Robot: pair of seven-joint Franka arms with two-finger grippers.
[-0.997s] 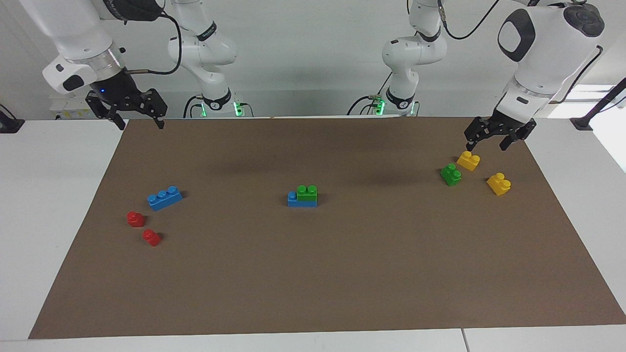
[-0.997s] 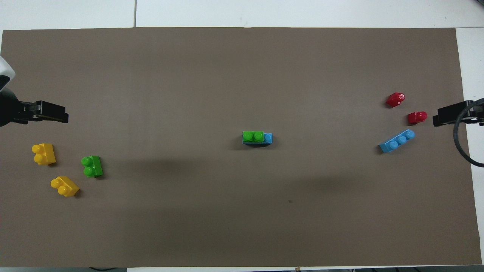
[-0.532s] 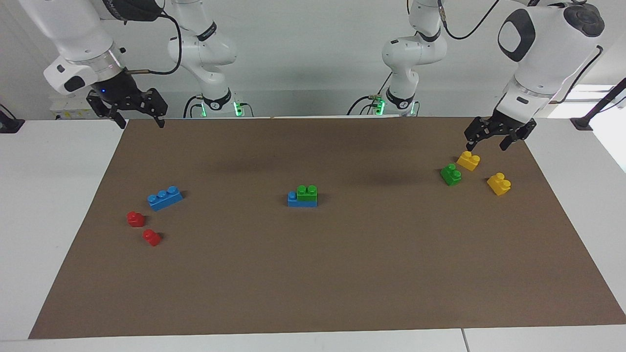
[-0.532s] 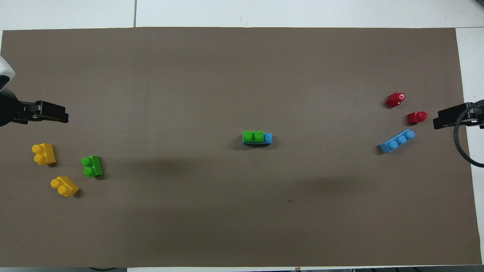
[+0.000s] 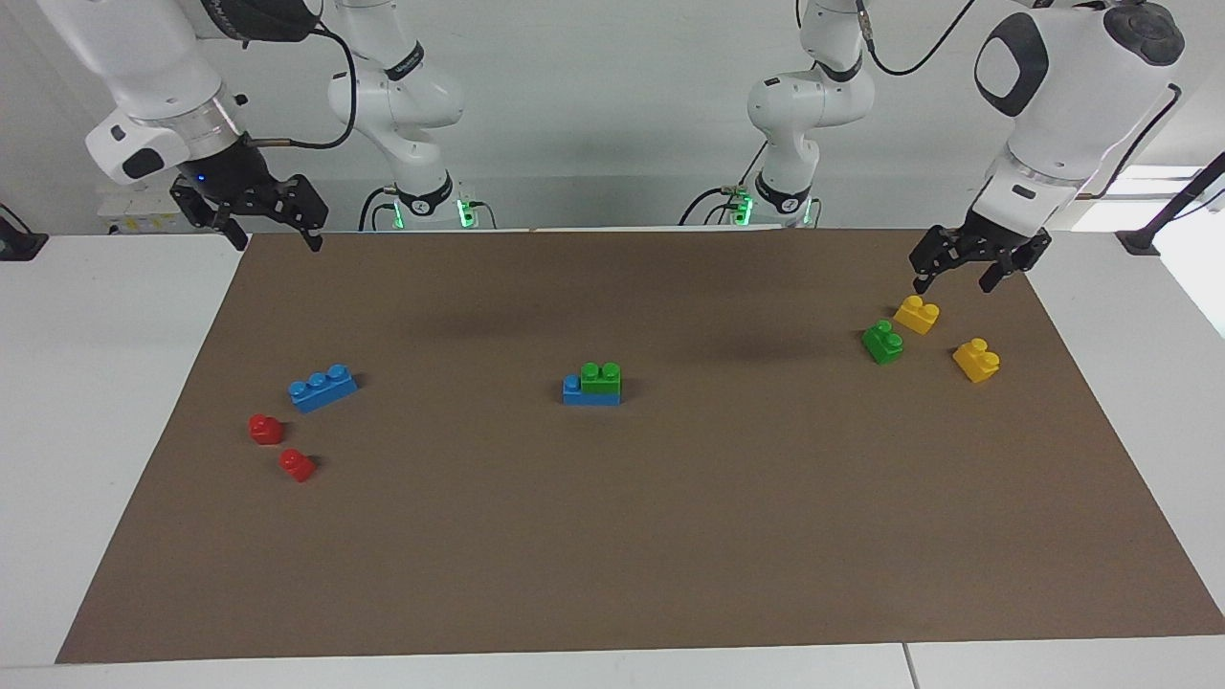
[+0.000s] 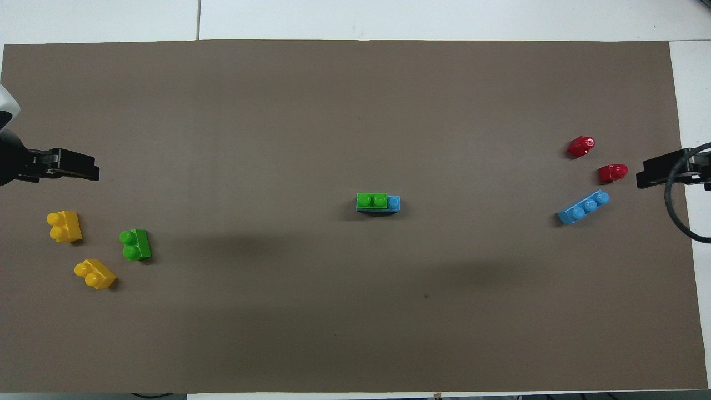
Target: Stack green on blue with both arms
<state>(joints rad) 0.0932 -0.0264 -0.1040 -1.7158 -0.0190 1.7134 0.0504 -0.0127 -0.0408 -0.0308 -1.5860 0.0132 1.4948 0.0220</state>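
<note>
almost nothing moved since a second ago: your left gripper (image 5: 967, 277) and right gripper (image 5: 271, 236) still hang spread, empty; green brick (image 5: 601, 378) sits on blue brick (image 5: 590, 392), stack looks done.

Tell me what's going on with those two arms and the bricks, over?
Left tool open, up over yellow bricks; right tool open over mat edge. Green two-stud plastic brick sits on blue three-stud plastic brick, mid-table. Nothing obstructing.
</note>
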